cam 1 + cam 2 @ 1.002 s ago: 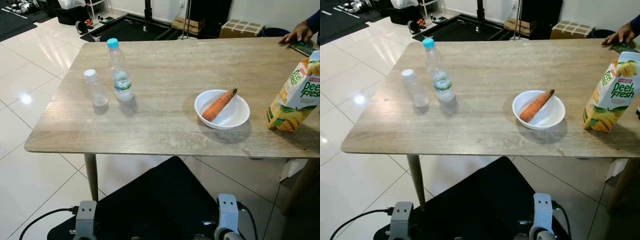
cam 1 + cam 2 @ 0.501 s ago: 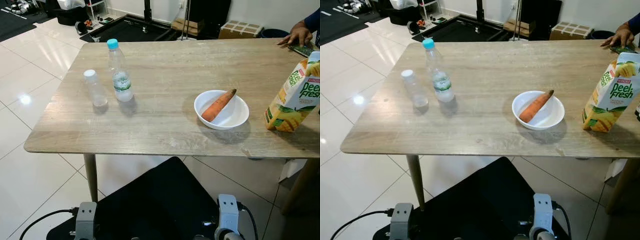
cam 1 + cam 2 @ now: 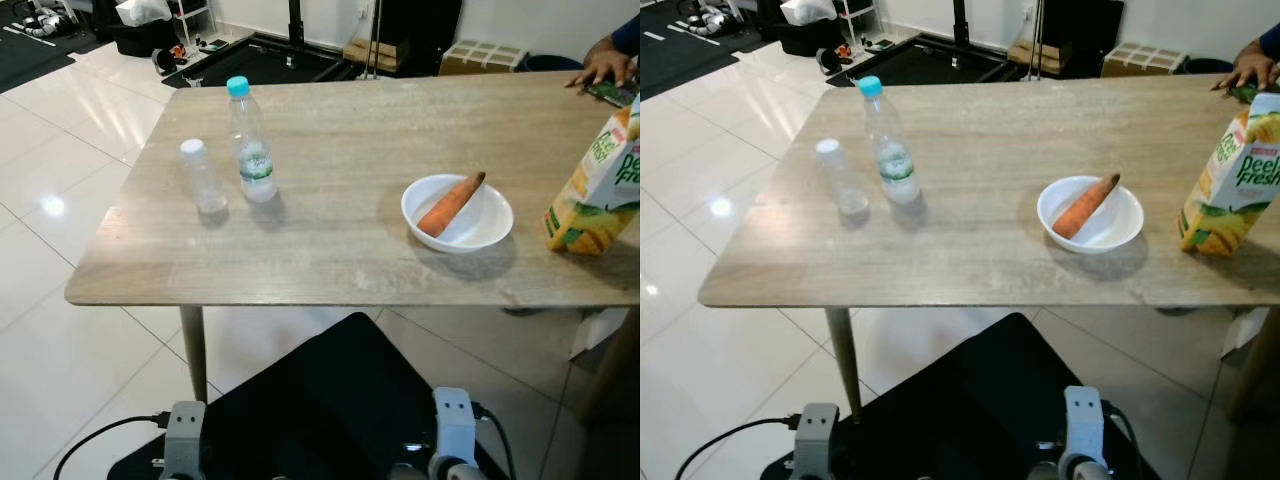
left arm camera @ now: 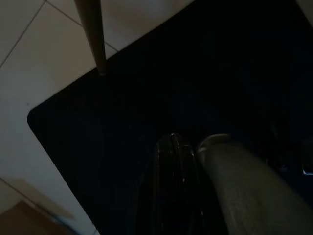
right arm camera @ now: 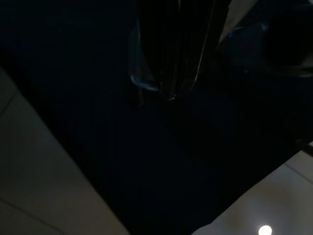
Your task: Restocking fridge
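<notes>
While both arms hang idle below the edge of the pale wood-grain worktop [image 3: 340, 230], nothing on it is held. The left gripper [image 4: 190, 186] and right gripper [image 5: 171, 54] point down at a black floor mat [image 3: 330, 390], too dark to tell whether either is open or closed. Well ahead of the left gripper stand a clear plastic water bottle with a blue cap [image 3: 250, 140] and, just beside it, a shorter clear bottle with a white cap [image 3: 203, 176]. Ahead of the right gripper, an orange carrot [image 3: 451, 203] lies propped in a shallow white bowl [image 3: 480, 232], which keeps it from rolling, and a yellow-green juice carton [image 3: 600, 180] stands farther right. A person's hand [image 3: 606, 66] rests at the far corner. The bottles and carton seem laid out upright and spaced for picking.
</notes>
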`<state>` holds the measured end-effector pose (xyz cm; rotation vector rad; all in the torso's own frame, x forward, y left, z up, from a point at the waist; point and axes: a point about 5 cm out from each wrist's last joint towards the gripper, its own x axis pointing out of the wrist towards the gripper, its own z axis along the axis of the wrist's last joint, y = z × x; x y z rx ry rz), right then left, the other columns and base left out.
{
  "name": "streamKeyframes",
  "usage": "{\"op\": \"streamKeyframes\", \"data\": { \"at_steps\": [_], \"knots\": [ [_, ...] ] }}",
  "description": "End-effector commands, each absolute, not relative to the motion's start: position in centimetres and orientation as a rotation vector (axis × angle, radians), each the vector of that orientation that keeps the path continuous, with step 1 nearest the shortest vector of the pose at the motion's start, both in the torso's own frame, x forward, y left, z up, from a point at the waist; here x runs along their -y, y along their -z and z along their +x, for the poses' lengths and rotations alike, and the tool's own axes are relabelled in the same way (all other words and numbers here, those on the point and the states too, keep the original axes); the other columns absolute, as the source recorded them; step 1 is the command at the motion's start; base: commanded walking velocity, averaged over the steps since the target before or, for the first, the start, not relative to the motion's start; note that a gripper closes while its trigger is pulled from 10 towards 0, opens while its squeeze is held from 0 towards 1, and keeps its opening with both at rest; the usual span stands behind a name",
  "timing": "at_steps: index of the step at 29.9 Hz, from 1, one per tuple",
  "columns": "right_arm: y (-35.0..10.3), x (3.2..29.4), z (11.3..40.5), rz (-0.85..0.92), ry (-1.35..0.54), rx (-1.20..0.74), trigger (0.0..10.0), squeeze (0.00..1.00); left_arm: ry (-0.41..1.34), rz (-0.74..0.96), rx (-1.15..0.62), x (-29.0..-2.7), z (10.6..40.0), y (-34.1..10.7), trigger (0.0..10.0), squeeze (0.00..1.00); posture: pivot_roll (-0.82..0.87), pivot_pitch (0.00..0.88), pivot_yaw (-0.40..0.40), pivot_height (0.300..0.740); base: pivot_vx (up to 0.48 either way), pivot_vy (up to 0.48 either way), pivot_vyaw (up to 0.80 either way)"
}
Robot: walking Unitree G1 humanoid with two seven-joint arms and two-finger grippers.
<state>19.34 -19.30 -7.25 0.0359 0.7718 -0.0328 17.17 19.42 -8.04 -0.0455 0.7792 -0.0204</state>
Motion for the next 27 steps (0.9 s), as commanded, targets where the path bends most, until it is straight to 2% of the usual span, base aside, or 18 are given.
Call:
{"op": "streamKeyframes", "data": {
  "at_steps": [1,11,20,27],
  "knots": [
    [7.74,18.83,18.55,0.050,0.030,-0.795,10.0,0.00,0.002,-0.042,-0.813,-20.25,16.13,8.42,10.0,0.00,-0.14,0.120,0.069,0.725,0.000,0.270,0.00],
    [7.73,18.84,18.55,0.049,0.030,-0.794,10.0,0.00,0.001,-0.037,-0.817,-20.75,15.66,8.48,10.0,0.00,-0.14,0.122,0.069,0.725,0.000,0.273,0.00],
    [7.68,18.79,18.66,0.049,0.028,-0.790,10.0,0.00,0.006,-0.008,-0.824,-20.42,15.95,8.48,10.0,0.00,-0.14,0.123,0.067,0.725,0.000,0.000,0.00],
    [7.65,18.75,18.72,0.049,0.026,-0.787,10.0,0.00,0.004,0.006,-0.821,-20.25,16.36,8.37,10.0,0.00,-0.14,0.122,0.066,0.725,0.000,-0.424,0.00]
  ]
}}
